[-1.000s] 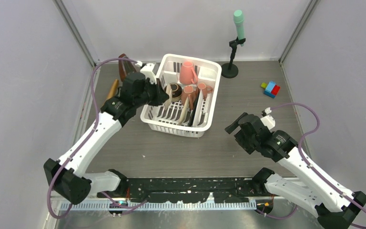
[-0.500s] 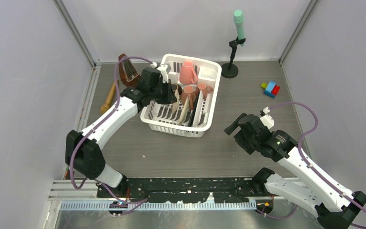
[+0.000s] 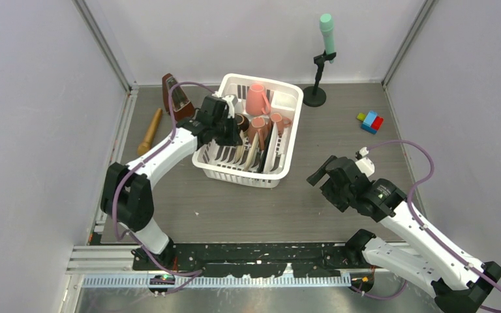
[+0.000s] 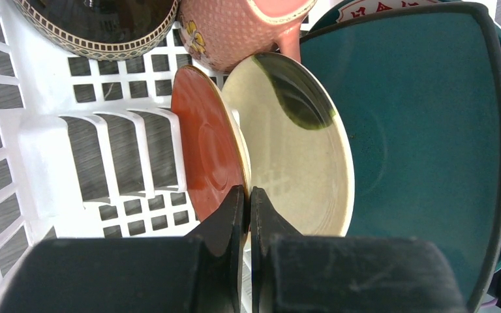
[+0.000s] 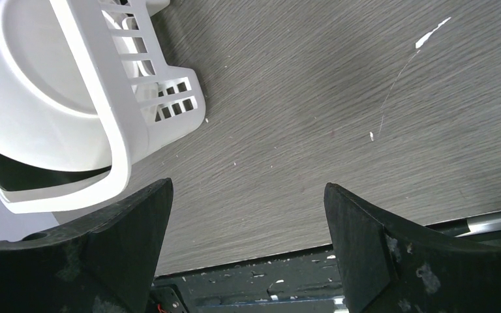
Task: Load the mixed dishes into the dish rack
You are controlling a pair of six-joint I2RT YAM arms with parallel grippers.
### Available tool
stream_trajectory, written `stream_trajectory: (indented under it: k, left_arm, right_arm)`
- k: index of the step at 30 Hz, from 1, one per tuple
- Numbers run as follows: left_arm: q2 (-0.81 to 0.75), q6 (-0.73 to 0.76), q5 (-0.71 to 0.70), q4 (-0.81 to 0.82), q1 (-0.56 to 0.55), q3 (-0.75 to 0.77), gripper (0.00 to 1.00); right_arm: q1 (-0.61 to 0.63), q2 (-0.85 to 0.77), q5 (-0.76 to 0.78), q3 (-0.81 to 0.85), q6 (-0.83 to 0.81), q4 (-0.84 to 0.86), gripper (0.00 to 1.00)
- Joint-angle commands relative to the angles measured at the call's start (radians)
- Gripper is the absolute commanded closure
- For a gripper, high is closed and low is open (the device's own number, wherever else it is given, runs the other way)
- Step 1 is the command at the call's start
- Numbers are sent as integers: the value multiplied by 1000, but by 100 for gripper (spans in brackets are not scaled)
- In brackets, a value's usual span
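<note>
Your left arm (image 3: 162, 160) is folding in closer to the rack (image 3: 241, 175) than a second ago. Your left pincer (image 4: 248, 208) is pinching the rim of the small red plate (image 4: 205, 150), upright in the left slots. Releasing it unseated risks tipping it onto the cream plate (image 4: 293, 150). Your right pincer (image 5: 246, 189) is hanging wide open, empty.

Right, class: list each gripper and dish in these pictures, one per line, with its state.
Left gripper: shut on red plate's rim.
Right gripper: open, empty.
Red plate: on edge in rack, held.
Cream plate: on edge.
Teal plate: on edge.
Bowl: in rack.
Mug: in rack.
Rack: loaded.
</note>
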Motion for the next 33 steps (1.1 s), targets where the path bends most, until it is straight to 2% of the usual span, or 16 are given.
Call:
stream_trajectory:
  k: [1, 3, 5, 6, 7, 11, 15, 19, 24, 28, 30, 33]
  left_arm:
    - [3, 1, -6, 42, -2, 31, 100]
    - [16, 12, 17, 52, -3, 32, 96]
    - [22, 34, 88, 76, -3, 23, 79]
    - [18, 29, 102, 87, -4, 16, 65]
    - [7, 24, 104, 98, -5, 6, 59]
    - [-49, 38, 62, 119, -5, -30, 43]
    - [-121, 52, 48, 106, -5, -44, 37]
    - [-229, 73, -10, 106, -5, -77, 33]
    - [-439, 184, -214, 178, -5, -220, 31]
    - [-591, 181, -488, 235, 4, -330, 24]
    - [-640, 186, -542, 263, 34, -375, 20]
    - [-662, 169, -527, 237, 142, -395, 16]
  right_arm:
    - [-1, -17, 17, -8, -8, 21, 8]
    - [-1, -17, 17, -10, -9, 21, 8]
    - [-1, -14, 20, -9, -11, 21, 8]
    - [-1, -14, 20, -9, -15, 24, 7]
    - [-1, -10, 20, -7, -16, 26, 8]
    - [-1, -6, 46, -6, -51, 47, 7]
    - [-1, -18, 119, -3, -140, 81, 7]
    - [-1, -51, 155, -46, -243, 206, 8]
    - [-1, -97, 182, -121, -361, 440, 11]
    - [-1, -89, 211, -179, -540, 652, 10]
    - [-1, -68, 251, -184, -654, 741, 9]
    - [-3, -29, 343, -167, -768, 800, 2]
